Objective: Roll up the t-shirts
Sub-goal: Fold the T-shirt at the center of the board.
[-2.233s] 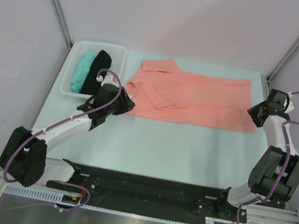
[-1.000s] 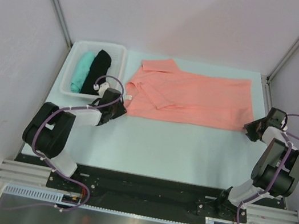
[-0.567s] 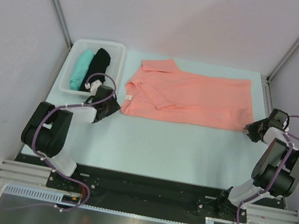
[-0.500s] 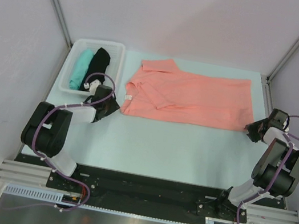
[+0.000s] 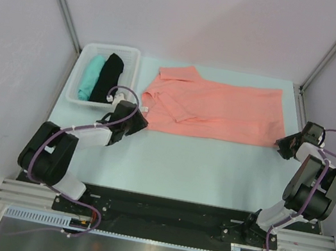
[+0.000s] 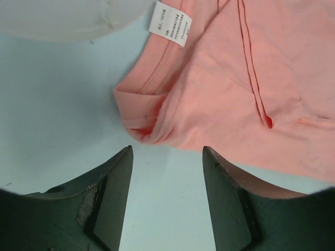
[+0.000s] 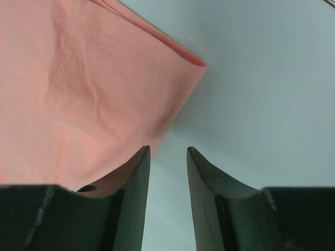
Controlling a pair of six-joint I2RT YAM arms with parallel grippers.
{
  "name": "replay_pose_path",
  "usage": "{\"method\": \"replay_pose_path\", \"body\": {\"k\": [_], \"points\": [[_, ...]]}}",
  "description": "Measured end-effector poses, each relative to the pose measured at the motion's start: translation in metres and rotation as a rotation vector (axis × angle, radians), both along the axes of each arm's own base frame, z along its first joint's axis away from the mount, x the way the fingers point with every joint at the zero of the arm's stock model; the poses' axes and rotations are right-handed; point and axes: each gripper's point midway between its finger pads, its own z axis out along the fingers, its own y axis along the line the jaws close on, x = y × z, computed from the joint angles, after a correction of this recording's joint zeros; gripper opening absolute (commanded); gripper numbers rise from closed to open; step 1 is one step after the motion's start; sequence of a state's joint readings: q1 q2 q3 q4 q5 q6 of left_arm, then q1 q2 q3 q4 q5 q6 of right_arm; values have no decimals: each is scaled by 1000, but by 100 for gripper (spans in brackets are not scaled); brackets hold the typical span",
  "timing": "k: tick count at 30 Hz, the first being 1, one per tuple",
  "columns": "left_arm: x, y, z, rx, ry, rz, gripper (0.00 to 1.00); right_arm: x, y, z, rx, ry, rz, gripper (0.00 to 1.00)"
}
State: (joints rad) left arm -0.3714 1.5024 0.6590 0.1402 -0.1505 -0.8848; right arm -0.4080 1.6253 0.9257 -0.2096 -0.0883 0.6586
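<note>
**Both Grippers Poised at the Near Corners of the Pink Shirt**

The salmon-pink t-shirt [image 5: 213, 111] lay flat on the far half of the table [image 5: 199, 170], its long axis running left to right. The left gripper [image 5: 135, 121] sat low at the shirt's near-left corner, jaws spread wide and holding nothing. In the left wrist view, the bunched corner lay just ahead of the gap. The right gripper [image 5: 284, 144] sat at the near-right corner, its jaws parted more narrowly and also holding nothing, with the hem's tip ahead and slightly right. Each arm was nearest its own corner, so a short forward reach looked sufficient. Beyond the left gripper, the white bin [image 5: 134, 61] held 2 others, a teal t-shirt [image 5: 89, 76] and a black t-shirt [image 5: 106, 77]. Its near wall was close enough to crowd that arm.
</note>
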Motion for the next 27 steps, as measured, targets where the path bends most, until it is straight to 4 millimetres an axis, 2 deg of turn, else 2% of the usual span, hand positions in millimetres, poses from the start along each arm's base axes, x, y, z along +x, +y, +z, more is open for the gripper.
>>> {"method": "replay_pose_path", "body": {"k": [6,14,18,22,24,27], "points": [[-7,-15,-1,0,4,-31,62,1,0,0,-2,-2,0,43],[-8,-14,-13,8,29,-7,60,2,-4,-16,-3,25,-15,42],[-4,-14,-20,19,42,8,58,5,-5,-24,4,30,-27,41],[6,-15,-17,27,29,21,56,12,-9,-24,4,14,-37,41],[12,-14,-16,36,21,33,52,18,-10,-24,2,7,-38,41],[16,-12,-16,52,18,46,46,26,-13,-23,-7,2,-43,35]]}}
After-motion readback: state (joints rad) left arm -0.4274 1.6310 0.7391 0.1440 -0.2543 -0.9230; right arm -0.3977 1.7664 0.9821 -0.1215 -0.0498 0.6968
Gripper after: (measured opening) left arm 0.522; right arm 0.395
